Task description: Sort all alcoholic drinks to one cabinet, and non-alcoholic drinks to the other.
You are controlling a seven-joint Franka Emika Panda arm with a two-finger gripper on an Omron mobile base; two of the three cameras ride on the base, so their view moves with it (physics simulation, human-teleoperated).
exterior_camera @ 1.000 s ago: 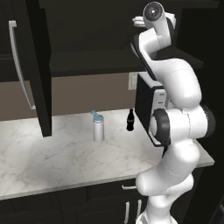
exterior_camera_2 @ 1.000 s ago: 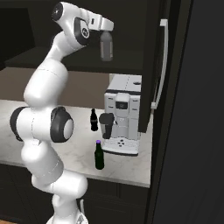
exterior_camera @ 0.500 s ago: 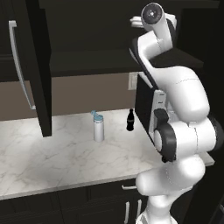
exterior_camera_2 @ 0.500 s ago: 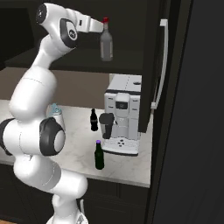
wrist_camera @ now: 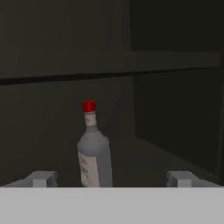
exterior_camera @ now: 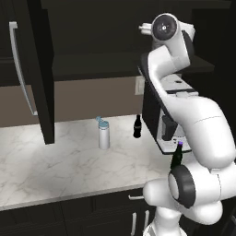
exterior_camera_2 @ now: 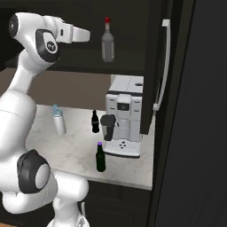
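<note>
The clear-grey liquor bottle (wrist_camera: 92, 154) with its red cap stands upright on a shelf inside the right upper cabinet (exterior_camera_2: 133, 26), also seen as the liquor bottle (exterior_camera_2: 107, 44). My gripper (wrist_camera: 111, 180) is open, drawn back from the bottle, touching nothing; in the right base view the gripper (exterior_camera_2: 87, 33) is left of it. On the counter stand the green beer bottle (exterior_camera_2: 101, 157) (exterior_camera: 176, 156), the small black cola bottle (exterior_camera_2: 95, 122) (exterior_camera: 137, 126) and the white flask (exterior_camera_2: 59, 120) (exterior_camera: 103, 133).
A coffee machine (exterior_camera_2: 125, 116) sits on the marble counter (exterior_camera: 55, 166) under the right cabinet. That cabinet's door (exterior_camera_2: 156, 66) stands open with its silver handle (exterior_camera_2: 165, 66). The left cabinet's door (exterior_camera: 40, 69) also hangs open over the counter.
The hand has drawn back from the liquor bottle, leftward in the right base view. The bottle stays standing on the cabinet shelf, free of the fingers.
</note>
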